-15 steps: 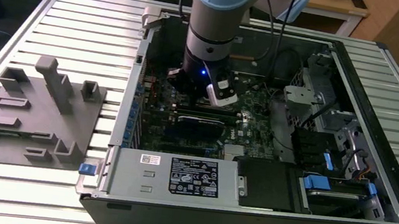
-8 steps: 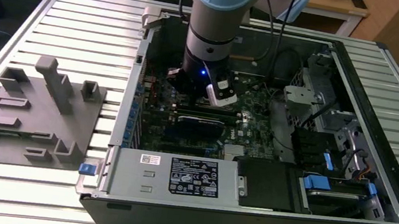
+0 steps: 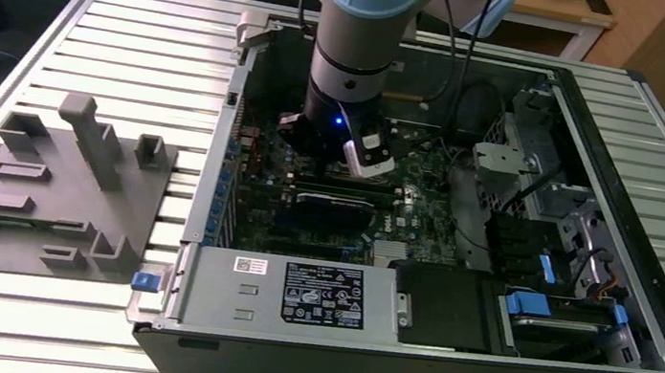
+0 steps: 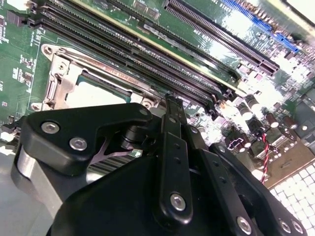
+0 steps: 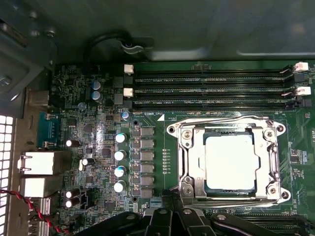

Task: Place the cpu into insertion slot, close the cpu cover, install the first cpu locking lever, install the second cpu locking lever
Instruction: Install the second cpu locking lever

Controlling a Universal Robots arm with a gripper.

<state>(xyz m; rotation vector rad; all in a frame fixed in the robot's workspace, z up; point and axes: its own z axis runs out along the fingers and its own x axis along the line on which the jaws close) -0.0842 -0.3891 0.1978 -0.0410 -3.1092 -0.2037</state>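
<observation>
Cpu [image 5: 230,162]: flat square, dull silver top, seated in socket.
Cover [image 5: 188,164]: thin shiny metal frame, closed around it.
Gripper [image 4: 170,105]: black, jaws' state cannot be told.

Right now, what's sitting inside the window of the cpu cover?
In the first wrist view the cpu cover lies down over the insertion slot, and the cpu shows its silver top through the window. The socket contacts beneath the chip are covered.

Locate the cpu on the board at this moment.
In the first wrist view the cpu sits in the insertion slot, framed by the cpu cover, beside the long memory slots.
</observation>
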